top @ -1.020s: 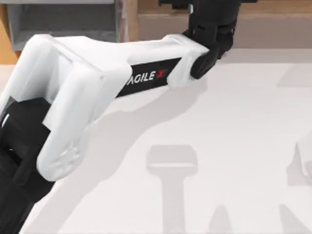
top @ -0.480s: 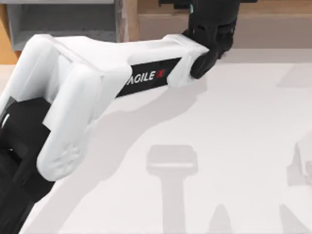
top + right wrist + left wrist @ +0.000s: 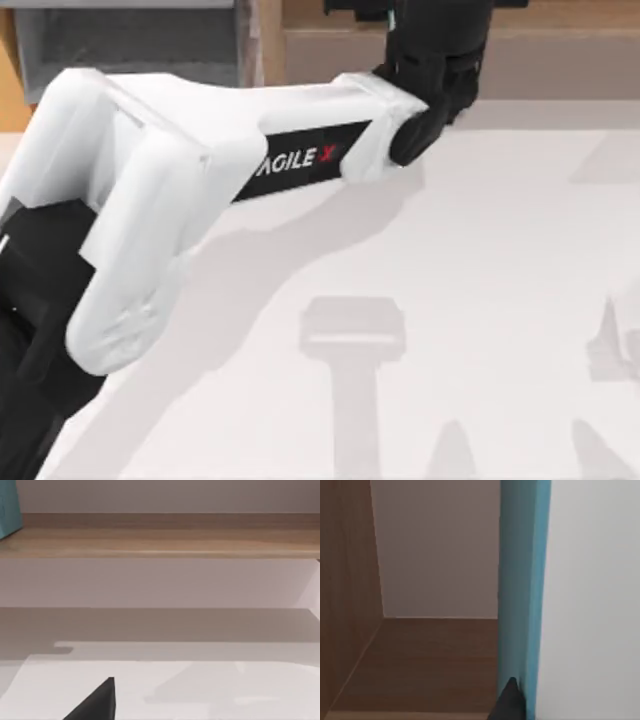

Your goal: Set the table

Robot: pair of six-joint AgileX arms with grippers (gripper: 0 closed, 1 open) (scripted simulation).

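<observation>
**Left arm reaching into the shelf, a teal upright piece right beside its fingertip**

The left arm stretched from the near left of the table across to the long wooden shelf at the far edge, and its gripper was up at the shelf's front. In the left wrist view a tall teal thing stood upright, its long axis vertical, immediately beside one dark fingertip; they looked to be touching or nearly so, but I could not tell which. I could not tell either whether the fingers were wide, narrow or closed on it. To the fingertip's other side lay the shelf's wooden floor and side wall.

The white table spread below and behind the left gripper. The left arm was clearly the nearer one to the teal thing. The right wrist view showed a dark fingertip low over the table, facing the shelf, with a teal corner well off to one side. Nothing visible stood between the left fingers and the teal thing.
</observation>
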